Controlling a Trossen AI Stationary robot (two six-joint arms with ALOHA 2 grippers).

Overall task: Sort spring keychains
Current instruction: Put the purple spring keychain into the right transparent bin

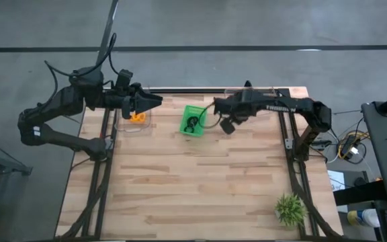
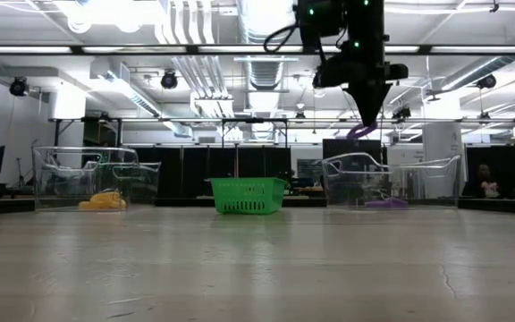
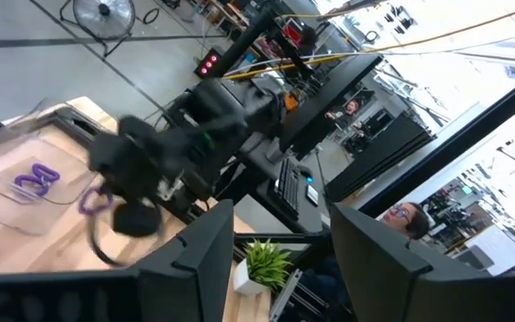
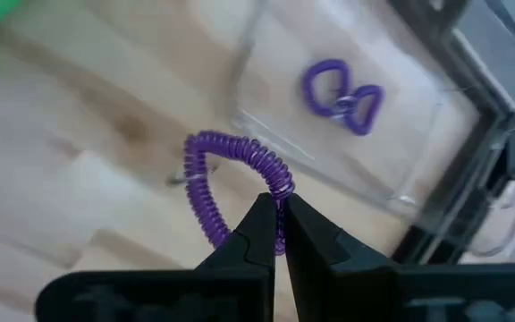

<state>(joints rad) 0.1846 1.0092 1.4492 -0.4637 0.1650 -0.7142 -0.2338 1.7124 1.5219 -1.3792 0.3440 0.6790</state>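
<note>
Right hand (image 4: 278,224) pinches purple keychain (image 4: 226,183) beside clear bin (image 4: 347,134); left hand (image 1: 154,100) apart.

From above, we can't make out the dark contents of the green plastic basket (image 1: 193,121); too small to tell. The right arm covers most of the clear plastic bin (image 1: 261,91) at the basket's three o'clock. In the left wrist view, the right gripper (image 3: 105,192) is blurred, and its purple coiled-cord keychain (image 3: 94,202) barely resolves.
</note>
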